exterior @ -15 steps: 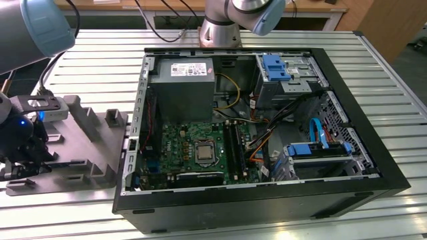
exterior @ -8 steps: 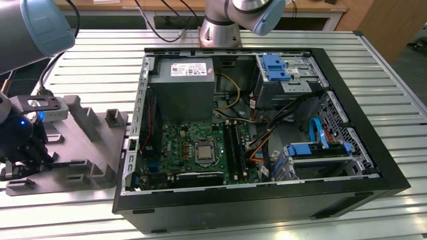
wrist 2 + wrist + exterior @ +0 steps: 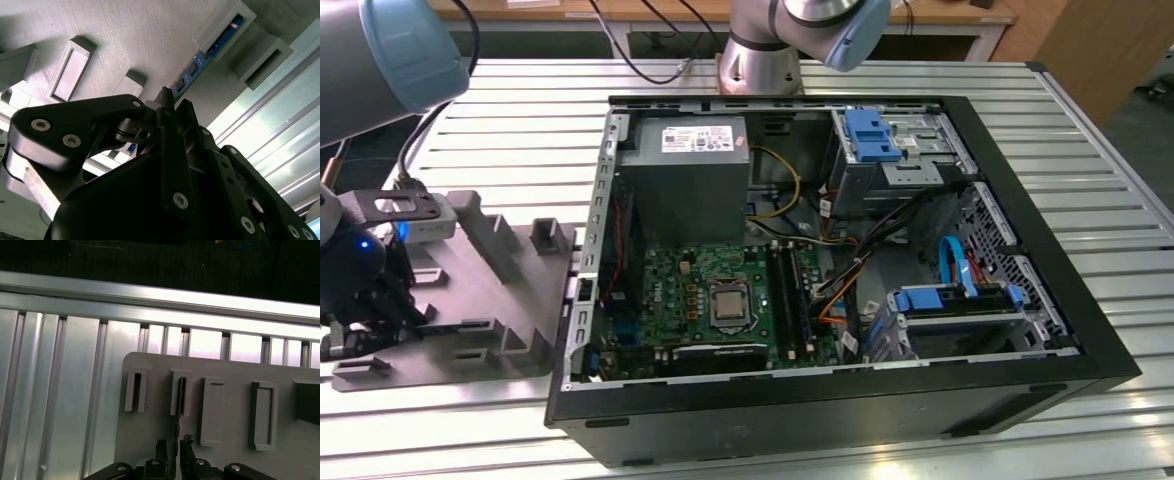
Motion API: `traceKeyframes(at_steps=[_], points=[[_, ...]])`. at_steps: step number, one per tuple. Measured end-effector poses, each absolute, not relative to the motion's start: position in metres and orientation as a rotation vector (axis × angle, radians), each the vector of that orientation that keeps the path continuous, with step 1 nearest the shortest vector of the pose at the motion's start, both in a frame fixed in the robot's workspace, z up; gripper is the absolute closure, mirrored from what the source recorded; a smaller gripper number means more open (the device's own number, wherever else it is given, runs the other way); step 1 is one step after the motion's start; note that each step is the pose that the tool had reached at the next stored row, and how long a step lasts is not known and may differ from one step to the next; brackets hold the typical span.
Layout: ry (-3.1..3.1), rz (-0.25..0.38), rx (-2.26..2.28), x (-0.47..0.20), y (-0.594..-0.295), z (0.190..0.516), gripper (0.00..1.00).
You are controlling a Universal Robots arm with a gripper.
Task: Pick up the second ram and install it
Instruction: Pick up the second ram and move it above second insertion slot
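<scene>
The second ram point(image 3: 200, 62) is a thin blue board with dark chips, standing on edge in a slot of the grey holder tray point(image 3: 125, 30). In the first wrist view the second ram point(image 3: 178, 407) shows edge-on, running from its slot down between the fingers point(image 3: 161, 450). My gripper point(image 3: 177, 446) is still part open around it, one black finger on each side, and the stick is still seated in the tray. In the exterior view my gripper point(image 3: 367, 325) hangs low over the grey holder tray point(image 3: 494, 300) at the exterior view's left.
An open black computer case point(image 3: 827, 270) lies beside the tray, with the green motherboard point(image 3: 707, 300) and its long black slot rails point(image 3: 787, 290) facing up. Cables, a grey power supply point(image 3: 687, 180) and blue drive brackets fill the case. The ribbed metal table point(image 3: 60, 390) surrounds the tray.
</scene>
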State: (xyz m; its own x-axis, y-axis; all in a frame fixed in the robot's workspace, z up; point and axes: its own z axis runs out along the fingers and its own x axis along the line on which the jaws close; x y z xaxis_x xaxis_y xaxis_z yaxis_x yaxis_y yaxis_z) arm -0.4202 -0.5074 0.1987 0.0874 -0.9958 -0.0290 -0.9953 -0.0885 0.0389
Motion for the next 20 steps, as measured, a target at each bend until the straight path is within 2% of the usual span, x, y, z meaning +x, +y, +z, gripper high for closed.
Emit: traceKeyframes(at_steps=[4,5,20], points=[[-2.115,-0.075,2.31,-0.4202,-0.5074,0.1987,0.77],[-2.115,-0.075,2.31,-0.4202,-0.5074,0.1988,0.84],[-2.117,-0.075,2.308,-0.4202,-0.5074,0.1988,0.85]])
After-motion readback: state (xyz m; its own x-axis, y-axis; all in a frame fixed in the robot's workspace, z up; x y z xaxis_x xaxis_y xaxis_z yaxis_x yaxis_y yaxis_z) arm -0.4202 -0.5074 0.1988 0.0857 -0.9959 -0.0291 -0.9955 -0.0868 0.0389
